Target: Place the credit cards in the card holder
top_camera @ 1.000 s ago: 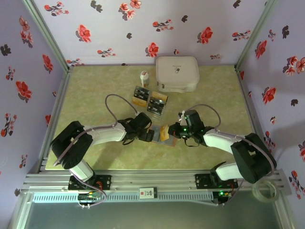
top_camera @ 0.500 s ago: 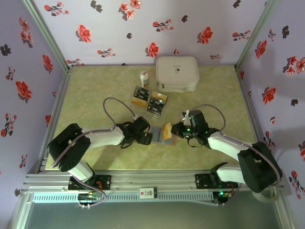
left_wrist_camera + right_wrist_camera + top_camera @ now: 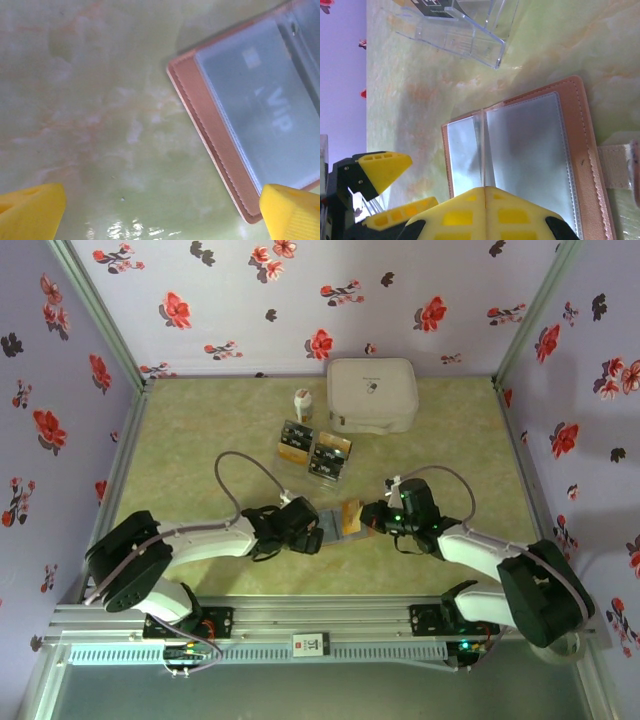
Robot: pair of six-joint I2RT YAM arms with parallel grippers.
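Under my left wrist I read "VIP" in pale letters, slanted, on the grey sheet beneath the clear sleeve of the card holder [image 3: 260, 115]; a small pale square and a triangle sit beside it. From above, the pale marks on the credit cards [image 3: 315, 452], the dark mark on the white case [image 3: 372, 395] and the print on the white tag [image 3: 312, 643] on the front rail [image 3: 400, 618] are too small to read.

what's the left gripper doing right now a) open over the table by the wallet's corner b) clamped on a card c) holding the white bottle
a: on the left gripper the yellow fingers sit wide apart, with bare table between them and one finger beside the corner of the wallet.
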